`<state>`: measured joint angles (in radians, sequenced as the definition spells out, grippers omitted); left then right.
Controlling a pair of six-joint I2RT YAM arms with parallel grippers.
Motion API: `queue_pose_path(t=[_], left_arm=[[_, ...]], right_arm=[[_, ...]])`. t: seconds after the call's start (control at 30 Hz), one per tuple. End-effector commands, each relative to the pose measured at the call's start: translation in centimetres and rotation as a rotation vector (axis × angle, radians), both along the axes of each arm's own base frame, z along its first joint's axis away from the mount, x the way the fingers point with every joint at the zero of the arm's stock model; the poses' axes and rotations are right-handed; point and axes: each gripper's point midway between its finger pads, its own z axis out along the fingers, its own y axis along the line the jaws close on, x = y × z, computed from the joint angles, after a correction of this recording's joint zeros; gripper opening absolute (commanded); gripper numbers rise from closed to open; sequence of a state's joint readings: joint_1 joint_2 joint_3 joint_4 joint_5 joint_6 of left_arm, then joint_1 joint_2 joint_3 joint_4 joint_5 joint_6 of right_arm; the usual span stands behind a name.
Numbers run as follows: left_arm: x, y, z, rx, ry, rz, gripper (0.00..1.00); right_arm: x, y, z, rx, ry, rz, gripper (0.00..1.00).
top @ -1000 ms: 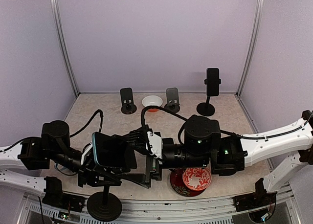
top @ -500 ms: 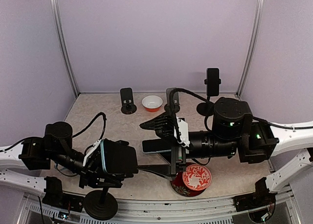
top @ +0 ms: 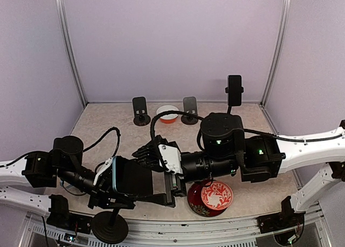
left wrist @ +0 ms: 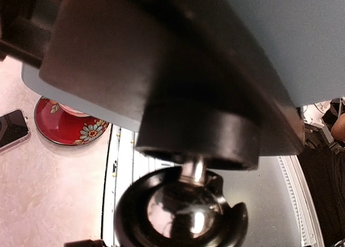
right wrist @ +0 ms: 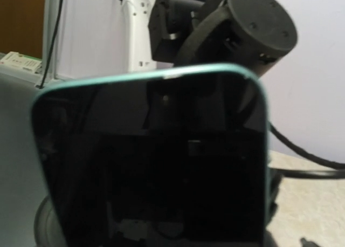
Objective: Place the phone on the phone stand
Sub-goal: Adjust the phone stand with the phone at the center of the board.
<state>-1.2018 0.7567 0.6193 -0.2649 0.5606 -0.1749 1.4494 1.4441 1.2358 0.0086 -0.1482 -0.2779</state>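
1. Phone stand point(top: 110, 227): round black base at the near table edge, pole rising. Its ball joint point(left wrist: 188, 204) sits directly beneath the phone.
2. Phone point(top: 129, 177): teal-rimmed with a dark screen, upright over the stand. My left gripper point(top: 107, 183) grips the stand. I cannot tell whether the phone is seated on the stand.
3. My right gripper point(top: 160, 171): jaws spread wide and holding nothing, just beside the phone and facing its screen point(right wrist: 151, 160).
4. Red patterned dish point(top: 211, 197): right of the phone, partly covered by my right arm.
5. Second phone point(left wrist: 12, 129): flat on the table point(top: 102, 128) near the dish, hidden from above by my right arm.
6. Far edge: two small stands point(top: 140, 111) point(top: 190, 109) with a bowl point(top: 168, 113) between them, and a tall stand point(top: 234, 90) carrying another handset.
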Motion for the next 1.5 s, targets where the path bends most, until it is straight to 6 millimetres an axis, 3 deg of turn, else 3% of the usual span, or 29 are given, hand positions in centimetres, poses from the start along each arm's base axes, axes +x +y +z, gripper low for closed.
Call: queue_pose_path(t=[0.0, 0.23, 0.37, 0.7, 0.87, 1.47], left_arm=[[-0.3, -0.5, 5.1, -0.193, -0.061, -0.023, 0.00], [-0.3, -0.5, 5.0, -0.191, -0.064, -0.026, 0.00], [-0.2, -0.5, 5.0, -0.190, -0.067, -0.023, 0.00], [-0.1, -0.3, 5.0, -0.192, -0.067, -0.011, 0.00], [-0.1, -0.3, 4.9, -0.191, -0.069, -0.009, 0.00], [0.2, -0.6, 4.2, -0.169, -0.068, 0.002, 0.00]], right_arm=[[0.0, 0.3, -0.8, -0.037, 0.042, 0.024, 1.00], [0.8, -0.7, 0.0, -0.023, 0.151, 0.039, 1.00], [-0.2, -0.9, 0.0, -0.020, 0.178, 0.099, 1.00], [-1.1, 0.1, -2.1, -0.074, 0.211, 0.162, 1.00], [-0.4, 0.4, -3.0, -0.103, 0.210, 0.115, 1.00], [0.3, 1.0, -2.1, -0.051, 0.171, 0.075, 1.00]])
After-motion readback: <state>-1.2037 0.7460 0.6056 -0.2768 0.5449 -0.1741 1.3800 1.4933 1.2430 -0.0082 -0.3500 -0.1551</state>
